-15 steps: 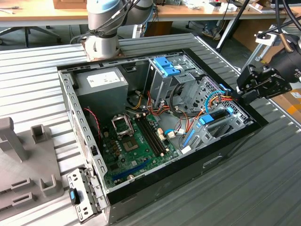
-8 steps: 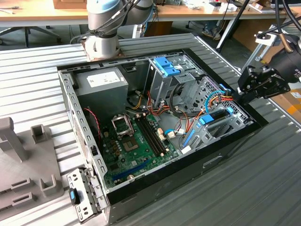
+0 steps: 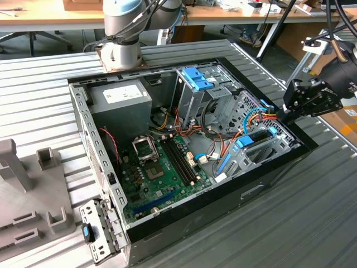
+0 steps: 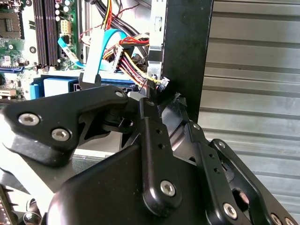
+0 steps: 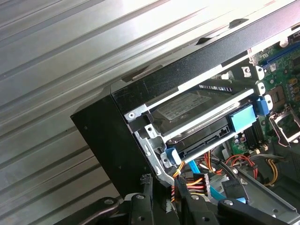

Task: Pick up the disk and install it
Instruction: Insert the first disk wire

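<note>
Placement of the disk, a flat grey metal hard drive edged by a bright blue plastic carrier frame, looks largely settled. In the first wrist view it stands on edge inside the grey metal drive bay at a corner of the open black computer case, with its blue tabs at the bay's mouth, presumably so the frame can catch on the bay's rails. The black robot gripper hangs at the exterior view's right, about mid-height in the frame, just over that same corner; I cannot tell whether it is open or closed. A bundle of red, yellow and orange wires lies just beside the bay, between gripper and disk, likely routed there to reach the drive's connector edge. The case rests on a ribbed grey metal table, open on its upper side, which gives the arm room from above.
</note>
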You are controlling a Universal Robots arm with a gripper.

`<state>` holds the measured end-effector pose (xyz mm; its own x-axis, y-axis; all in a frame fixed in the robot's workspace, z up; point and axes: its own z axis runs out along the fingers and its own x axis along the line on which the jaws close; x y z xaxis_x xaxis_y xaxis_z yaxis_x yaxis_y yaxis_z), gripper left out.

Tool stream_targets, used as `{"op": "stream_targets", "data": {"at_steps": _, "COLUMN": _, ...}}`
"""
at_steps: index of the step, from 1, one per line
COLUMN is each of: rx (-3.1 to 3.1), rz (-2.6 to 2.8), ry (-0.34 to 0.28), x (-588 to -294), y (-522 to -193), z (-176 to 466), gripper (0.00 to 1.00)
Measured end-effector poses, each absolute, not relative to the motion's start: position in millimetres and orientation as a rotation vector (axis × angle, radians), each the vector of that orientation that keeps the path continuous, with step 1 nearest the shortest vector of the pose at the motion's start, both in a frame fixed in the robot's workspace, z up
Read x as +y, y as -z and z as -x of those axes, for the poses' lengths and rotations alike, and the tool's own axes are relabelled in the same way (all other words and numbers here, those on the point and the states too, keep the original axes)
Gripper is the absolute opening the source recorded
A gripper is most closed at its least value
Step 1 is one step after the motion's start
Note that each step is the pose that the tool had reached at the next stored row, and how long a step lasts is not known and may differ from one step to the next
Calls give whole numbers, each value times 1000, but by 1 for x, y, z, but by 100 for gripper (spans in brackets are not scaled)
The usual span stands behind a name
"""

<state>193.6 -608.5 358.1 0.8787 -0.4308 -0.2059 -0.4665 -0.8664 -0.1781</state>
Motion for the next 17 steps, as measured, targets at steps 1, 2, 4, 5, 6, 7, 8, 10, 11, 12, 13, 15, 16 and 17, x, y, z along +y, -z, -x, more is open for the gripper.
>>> {"op": "stream_targets", "data": {"at_steps": 1, "rx": 684, "rz": 2826, "ry": -234, "x": -608, "y": -358, "z": -194, "gripper": 33}}
{"op": "stream_targets", "data": {"at_steps": 2, "rx": 684, "rz": 2826, "ry": -234, "x": -609, "y": -358, "z": -194, "gripper": 33}}
{"op": "stream_targets", "data": {"at_steps": 4, "rx": 684, "rz": 2826, "ry": -234, "x": -608, "y": -361, "z": -194, "gripper": 33}}
{"op": "stream_targets", "data": {"at_steps": 5, "rx": 684, "rz": 2826, "ry": -234, "x": -608, "y": -361, "z": -194, "gripper": 33}}
{"op": "stream_targets", "data": {"at_steps": 6, "rx": 684, "rz": 2826, "ry": -234, "x": -608, "y": -361, "z": -194, "gripper": 33}}
{"op": "stream_targets", "data": {"at_steps": 7, "rx": 684, "rz": 2826, "ry": -234, "x": -608, "y": -361, "z": -194, "gripper": 33}}
{"op": "stream_targets", "data": {"at_steps": 8, "rx": 684, "rz": 2826, "ry": -234, "x": -608, "y": -361, "z": -194, "gripper": 31}}
{"op": "stream_targets", "data": {"at_steps": 10, "rx": 684, "rz": 2826, "ry": -234, "x": -608, "y": -361, "z": -194, "gripper": 24}}
{"op": "stream_targets", "data": {"at_steps": 11, "rx": 684, "rz": 2826, "ry": -234, "x": -608, "y": -361, "z": -194, "gripper": 24}}
{"op": "stream_targets", "data": {"at_steps": 12, "rx": 684, "rz": 2826, "ry": -234, "x": -608, "y": -361, "z": -194, "gripper": 24}}
{"op": "stream_targets", "data": {"at_steps": 13, "rx": 684, "rz": 2826, "ry": -234, "x": -608, "y": -361, "z": -194, "gripper": 24}}
{"op": "stream_targets", "data": {"at_steps": 15, "rx": 684, "rz": 2826, "ry": -235, "x": -608, "y": -361, "z": -194, "gripper": 24}}
{"op": "stream_targets", "data": {"at_steps": 16, "rx": 684, "rz": 2826, "ry": -235, "x": -608, "y": -361, "z": -194, "gripper": 24}}
{"op": "stream_targets", "data": {"at_steps": 17, "rx": 684, "rz": 2826, "ry": -235, "x": -608, "y": -361, "z": -194, "gripper": 24}}
